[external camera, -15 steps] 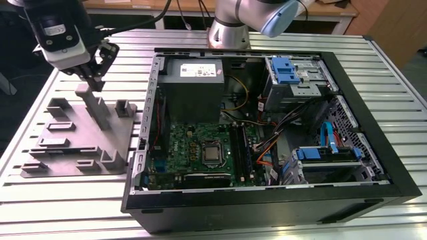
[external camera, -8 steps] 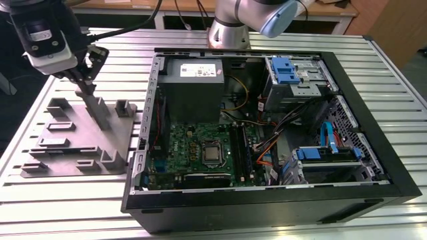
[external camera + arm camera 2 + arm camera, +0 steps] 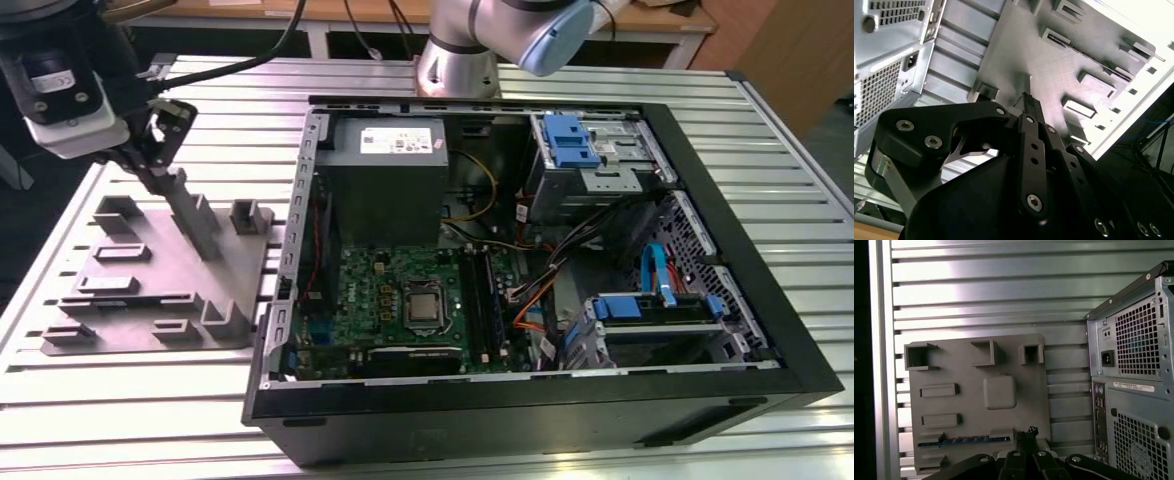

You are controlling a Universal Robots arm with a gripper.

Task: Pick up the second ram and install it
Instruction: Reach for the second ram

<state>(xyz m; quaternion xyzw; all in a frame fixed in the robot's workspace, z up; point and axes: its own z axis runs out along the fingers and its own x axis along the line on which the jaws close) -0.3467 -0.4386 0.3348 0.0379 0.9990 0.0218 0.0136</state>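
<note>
We are seeing the gripper (image 3: 1026, 436) hanging over the grey plastic tray (image 3: 969, 372). In both wrist views its jaws are sitting pressed together, meeting with no gap showing and nothing pinched between them. The second ram (image 3: 964, 440) is lying in the tray, not lifted. It is a thin dark strip with a bluish sheen, resting lengthwise in a long slot along one edge of the tray. In the first wrist view the closed jaws are sitting just beside one end of that strip, and we cannot tell whether they are touching it. The tray's other pockets and blocks are standing around a tall square post (image 3: 999, 392) near its middle.

In the exterior view we are finding the tray on the slatted aluminium table (image 3: 134, 400), at the exterior view's left. It is sitting just beside the open computer case (image 3: 534, 425), which is lying on its side. Inside the case the green motherboard (image 3: 380, 290) is facing up with the CPU socket (image 3: 424, 308) near its middle. The grey power supply (image 3: 387, 160) is sitting beyond it, and drive cages (image 3: 567, 140) with blue clips are sitting toward the exterior view's right. The arm's base (image 3: 461, 50) is standing just beyond the case.
</note>
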